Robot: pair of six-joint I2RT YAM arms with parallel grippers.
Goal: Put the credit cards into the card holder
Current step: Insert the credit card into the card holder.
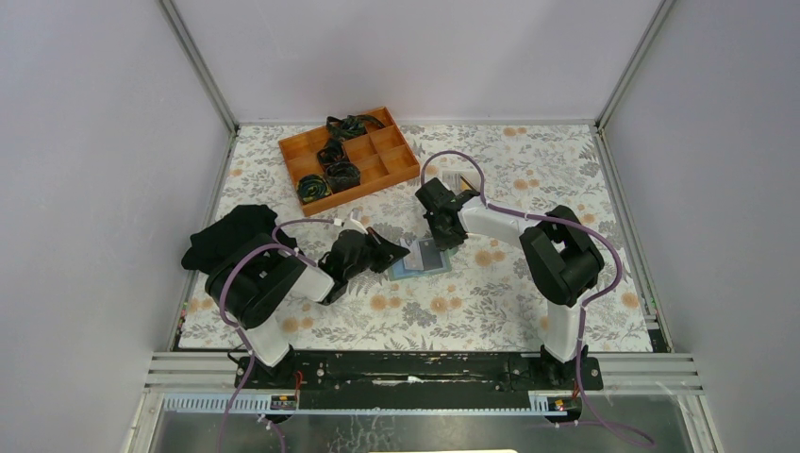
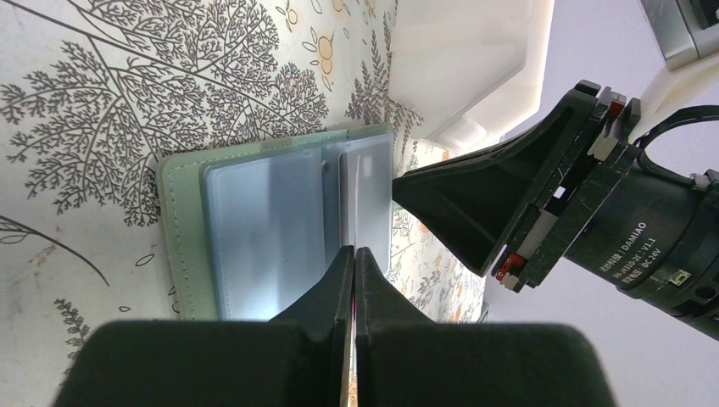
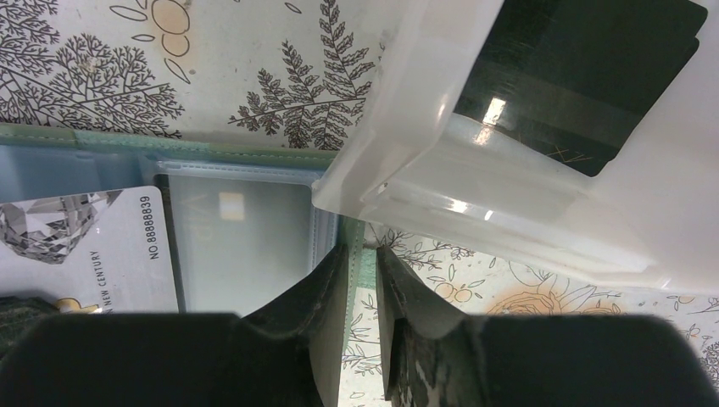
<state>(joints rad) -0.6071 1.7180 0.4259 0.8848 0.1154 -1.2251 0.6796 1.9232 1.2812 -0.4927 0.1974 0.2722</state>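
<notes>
Tablecloth (image 1: 491,311) floral under card holder (image 1: 415,268); plain lilac walls (image 1: 85,142) on three sides

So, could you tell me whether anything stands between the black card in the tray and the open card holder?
The raised wall of the tray lies between the black card and the card holder, and the right gripper sits at the holder's edge beside the tray.

The card holder (image 2: 182,246) looks like soft matt leatherette with a stitched edge, its inner sleeves clear, faintly glossy plastic. Just beside the card holder the tray (image 3: 509,212) is glossy translucent white plastic holding a shiny black card (image 3: 585,76); beneath the holder lies a matt floral-print table cover (image 2: 127,85), and well beyond it a box (image 1: 396,156) of smooth orange-brown wood
</notes>
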